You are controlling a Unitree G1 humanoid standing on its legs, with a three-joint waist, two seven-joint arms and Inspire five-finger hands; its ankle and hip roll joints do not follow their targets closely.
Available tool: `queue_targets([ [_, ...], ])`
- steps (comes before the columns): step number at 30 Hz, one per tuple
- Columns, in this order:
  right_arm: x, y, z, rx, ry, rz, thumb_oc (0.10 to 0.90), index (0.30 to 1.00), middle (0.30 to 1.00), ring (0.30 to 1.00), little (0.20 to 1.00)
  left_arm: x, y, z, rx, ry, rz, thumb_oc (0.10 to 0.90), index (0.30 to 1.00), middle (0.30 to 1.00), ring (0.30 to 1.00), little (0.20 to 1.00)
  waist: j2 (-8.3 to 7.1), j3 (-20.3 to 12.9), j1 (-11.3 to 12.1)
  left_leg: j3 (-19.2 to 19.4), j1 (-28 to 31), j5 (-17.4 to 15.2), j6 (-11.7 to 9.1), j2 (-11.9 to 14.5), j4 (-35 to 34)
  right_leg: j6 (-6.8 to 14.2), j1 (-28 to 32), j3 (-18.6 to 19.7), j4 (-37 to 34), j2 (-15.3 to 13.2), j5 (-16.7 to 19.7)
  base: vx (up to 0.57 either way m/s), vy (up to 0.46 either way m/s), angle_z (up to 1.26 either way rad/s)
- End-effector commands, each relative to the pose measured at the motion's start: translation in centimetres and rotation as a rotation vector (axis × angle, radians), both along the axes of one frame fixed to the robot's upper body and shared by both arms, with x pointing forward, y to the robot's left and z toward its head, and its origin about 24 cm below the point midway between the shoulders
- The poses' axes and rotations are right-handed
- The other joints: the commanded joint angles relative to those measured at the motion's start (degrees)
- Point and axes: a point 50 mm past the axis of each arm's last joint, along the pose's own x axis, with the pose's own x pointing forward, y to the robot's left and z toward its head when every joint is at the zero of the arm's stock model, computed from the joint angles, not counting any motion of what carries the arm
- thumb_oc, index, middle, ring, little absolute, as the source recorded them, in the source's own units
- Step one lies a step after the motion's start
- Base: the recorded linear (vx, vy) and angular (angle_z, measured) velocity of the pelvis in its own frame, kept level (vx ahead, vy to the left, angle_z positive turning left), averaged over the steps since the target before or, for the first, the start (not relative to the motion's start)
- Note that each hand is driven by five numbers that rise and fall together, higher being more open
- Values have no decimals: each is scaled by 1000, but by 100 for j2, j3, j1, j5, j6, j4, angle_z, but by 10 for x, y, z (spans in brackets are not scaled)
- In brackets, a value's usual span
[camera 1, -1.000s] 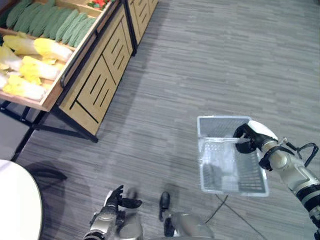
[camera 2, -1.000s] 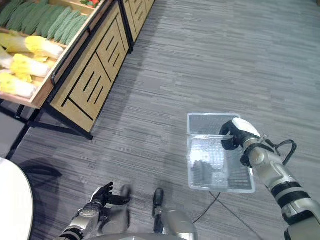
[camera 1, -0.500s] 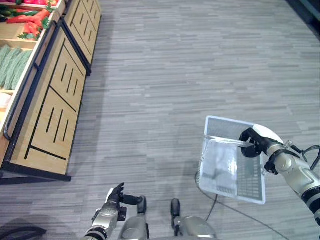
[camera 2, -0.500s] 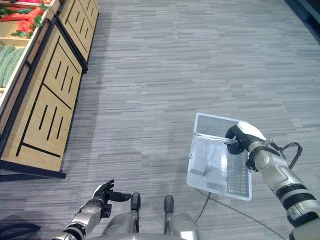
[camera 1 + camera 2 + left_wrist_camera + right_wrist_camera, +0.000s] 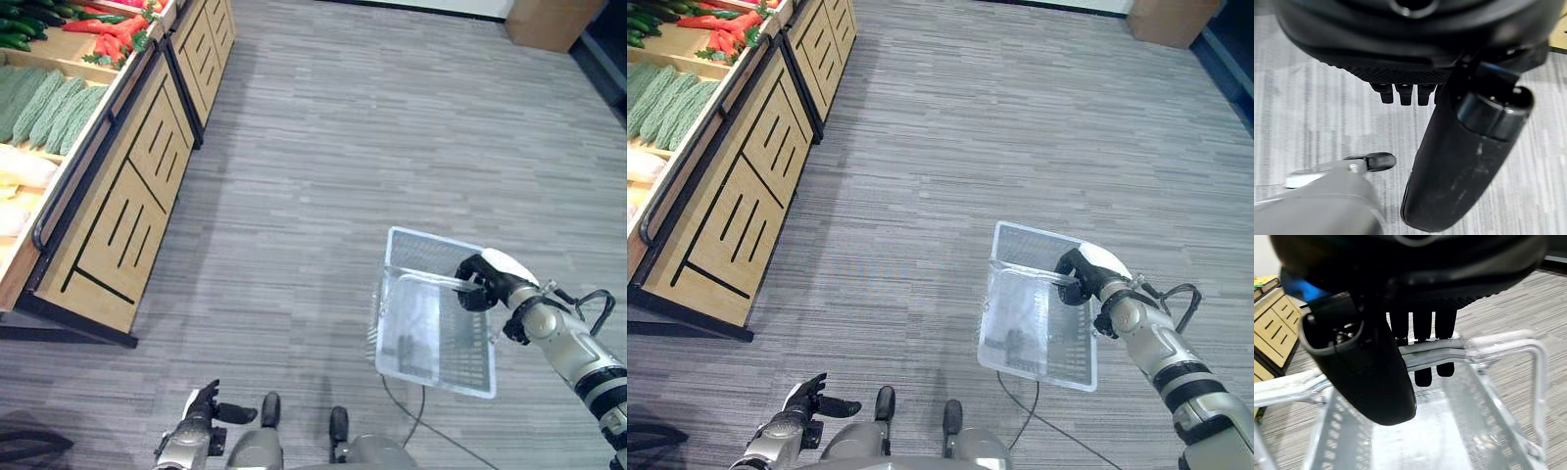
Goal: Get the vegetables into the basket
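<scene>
My right hand (image 5: 480,281) is shut on the handle (image 5: 1488,345) of a clear plastic mesh basket (image 5: 421,238), which hangs above the grey floor at the right. The right wrist view shows my fingers (image 5: 1422,330) curled over the handle and the basket's inside (image 5: 1415,440) bare. The vegetables lie on a wooden stand at the far left: bumpy green gourds (image 5: 49,103), red peppers (image 5: 118,24), dark cucumbers (image 5: 18,29) and pale cabbages (image 5: 20,181). My left hand (image 5: 201,411) hangs low at the bottom left, open and holding nothing, far from the stand.
The wooden stand (image 5: 127,196) with slatted sides and a black frame runs along the left edge. A cardboard box (image 5: 549,20) stands at the far top right. Grey plank floor (image 5: 343,127) stretches between stand and basket.
The whole picture has shifted, so the camera has moved: more of the stand and its vegetables shows at the left. The basket still hangs from my right hand. My left hand stays low.
</scene>
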Motion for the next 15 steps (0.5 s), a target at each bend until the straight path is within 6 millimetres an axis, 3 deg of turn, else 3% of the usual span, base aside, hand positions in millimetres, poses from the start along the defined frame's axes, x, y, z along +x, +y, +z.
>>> queue_targets([
  [1, 21, -19, 56, -19, -240, -59, 400, 300, 300, 300, 300, 17, 1, 7, 41, -54, -64, 900, 1000, 1000, 1000, 1000, -162, -533, 205, 289, 475, -736, -81, 64, 38, 744, -63, 435, 173, -370, -476, 23, 32, 17],
  [15, 19, -18, 37, 20, -199, -96, 400, 300, 300, 300, 300, 13, 1, 6, 46, -35, -87, 900, 1000, 1000, 1000, 1000, -107, -622, 210, 338, 556, -773, -15, 28, 100, 764, -84, 562, 276, -428, -463, 13, 14, 0],
])
